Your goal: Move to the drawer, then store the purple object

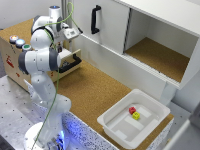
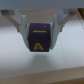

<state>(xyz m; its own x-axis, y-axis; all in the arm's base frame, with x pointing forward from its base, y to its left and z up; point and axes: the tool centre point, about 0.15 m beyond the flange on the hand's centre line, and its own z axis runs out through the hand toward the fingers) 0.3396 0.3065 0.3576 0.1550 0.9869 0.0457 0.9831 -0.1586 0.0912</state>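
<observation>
The gripper is squeezing the purple block tight between its two fingers — the drawer sits pulled open close by. If the squeeze slips, the block could tip out and land inside the drawer

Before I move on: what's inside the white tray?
In the white tray: a red block and a yellow block, side by side. Nothing else shows inside.

cork-topped counter carries a white tray at the exterior view's right; white cabinet behind, door open, cork shelf inside.
</observation>
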